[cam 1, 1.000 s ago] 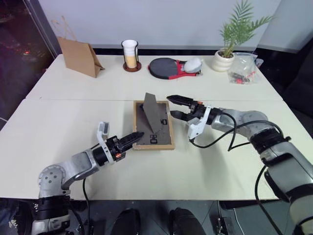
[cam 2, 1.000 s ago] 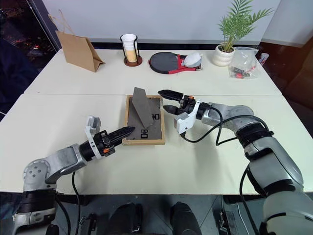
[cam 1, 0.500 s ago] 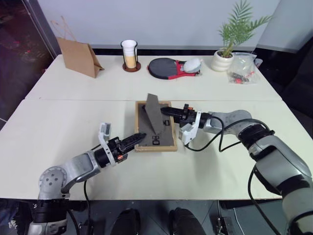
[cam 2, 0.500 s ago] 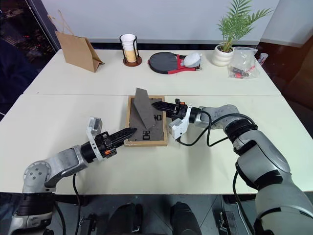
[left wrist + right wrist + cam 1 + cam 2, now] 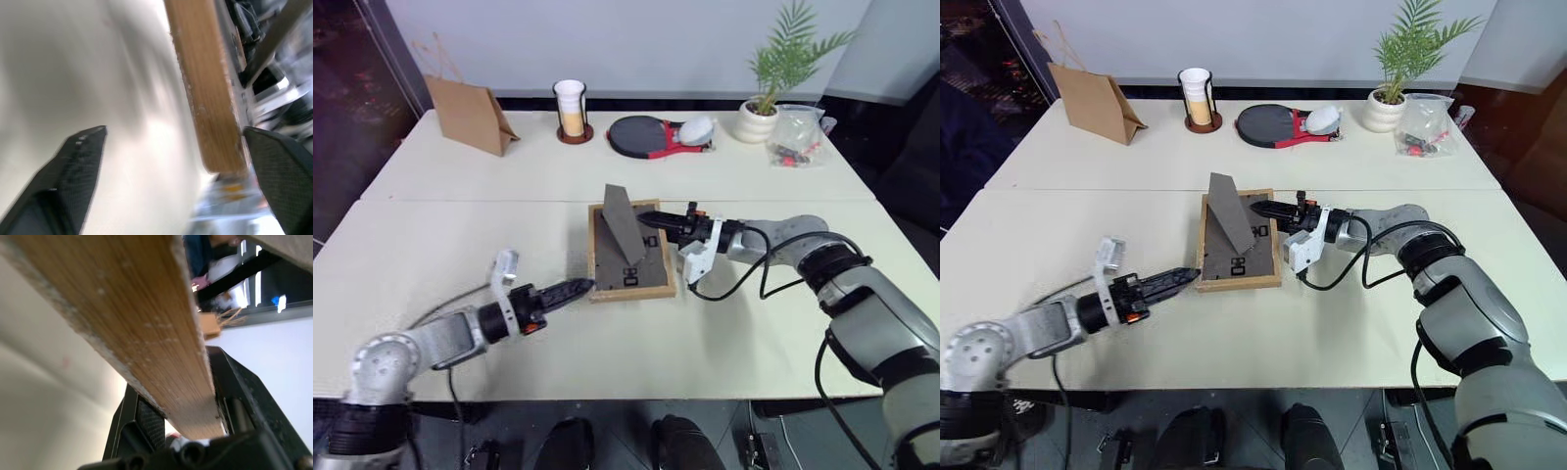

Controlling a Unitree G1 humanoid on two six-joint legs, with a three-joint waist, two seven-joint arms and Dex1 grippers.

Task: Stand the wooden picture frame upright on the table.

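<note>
The wooden picture frame (image 5: 629, 251) is held back-up above the centre of the table (image 5: 460, 225), its stand raised. Its right edge is clamped by the right gripper (image 5: 656, 221); the left gripper (image 5: 579, 287), fingers spread and empty, is seen at the lower-left corner. A slow tilt onto the stand is advised.

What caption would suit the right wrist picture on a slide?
Two black fingers pinching the light-wood edge of the picture frame just above the cream table.
</note>
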